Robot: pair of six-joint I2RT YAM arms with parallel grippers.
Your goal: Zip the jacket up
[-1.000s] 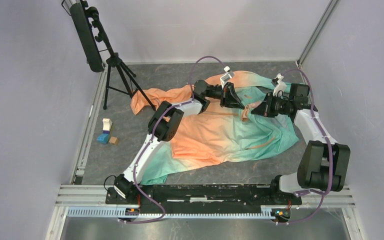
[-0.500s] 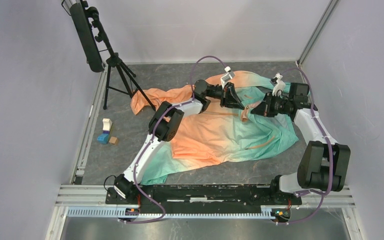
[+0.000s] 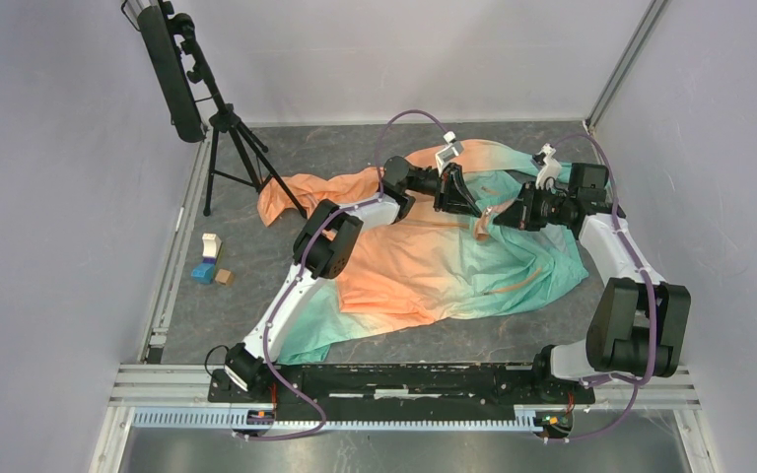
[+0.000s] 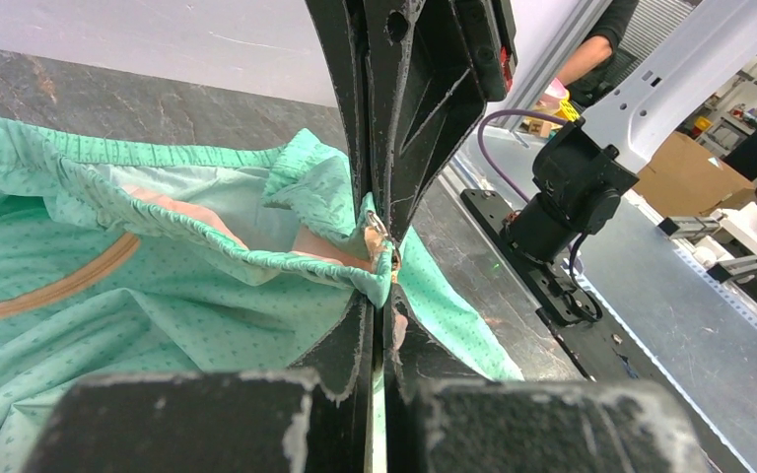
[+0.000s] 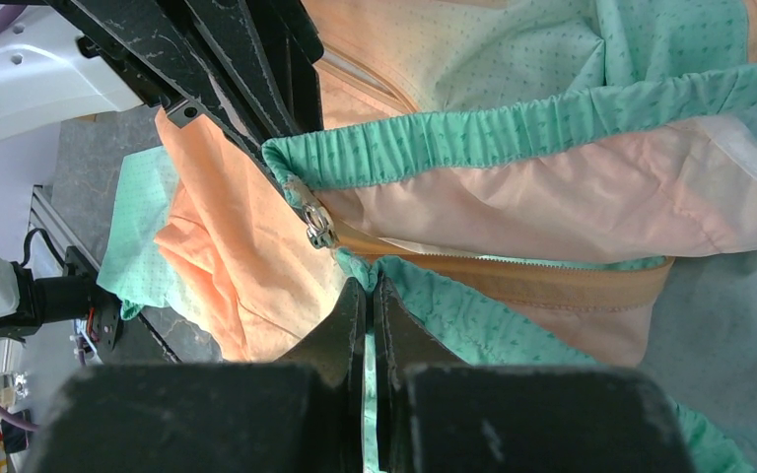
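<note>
The jacket (image 3: pixel 434 266), orange fading to mint green, lies spread on the table with its hem lifted at the far right. My left gripper (image 3: pixel 473 209) is shut on one hem corner (image 4: pixel 355 271) by the zipper end. My right gripper (image 3: pixel 498 219) is shut on the other hem corner (image 5: pixel 394 276), tip to tip with the left one. The metal zipper slider (image 5: pixel 317 229) hangs between the two grippers, just beyond my right fingertips. It also shows in the left wrist view (image 4: pixel 382 236). The zipper tape (image 5: pixel 552 281) runs off to the right.
A black tripod (image 3: pixel 227 148) with a long dark bar stands at the back left. Small coloured blocks (image 3: pixel 209 264) lie on the table at the left. Grey walls enclose the table on three sides.
The right gripper has shifted slightly toward the left gripper, holding the hem. The left arm has hardly moved.
</note>
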